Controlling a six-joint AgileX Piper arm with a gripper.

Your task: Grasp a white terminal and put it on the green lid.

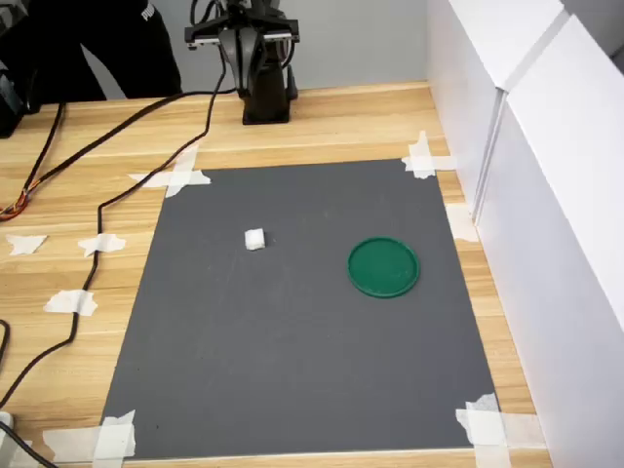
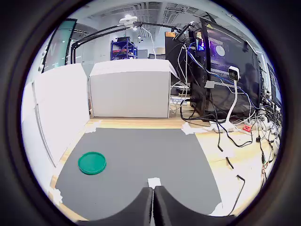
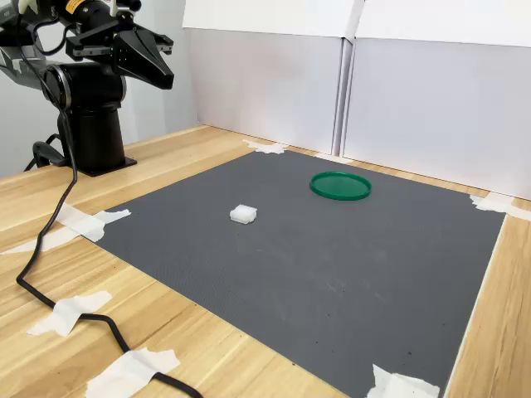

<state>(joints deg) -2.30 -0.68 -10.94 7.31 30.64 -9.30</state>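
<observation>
The white terminal [image 1: 254, 239] [image 3: 243, 215] is a tiny white block lying on the dark grey mat [image 1: 292, 361], left of centre in the first exterior view. In the wrist view the white terminal [image 2: 154, 182] sits just beyond my fingertips. The green lid [image 1: 383, 266] [image 2: 92, 163] [image 3: 340, 185] lies flat on the mat, well apart from the terminal and with nothing on it. My gripper [image 2: 153, 189] [image 3: 162, 62] is raised high above the table near the arm's base, off the mat. Its fingers are shut together and hold nothing.
White tape strips [image 1: 175, 178] hold the mat's corners to the wooden table. White panels [image 1: 546, 195] wall in the first exterior view's right side. A black cable [image 1: 93, 253] runs over the wood beside the mat. The arm's black base [image 1: 265, 93] stands at the table's far edge.
</observation>
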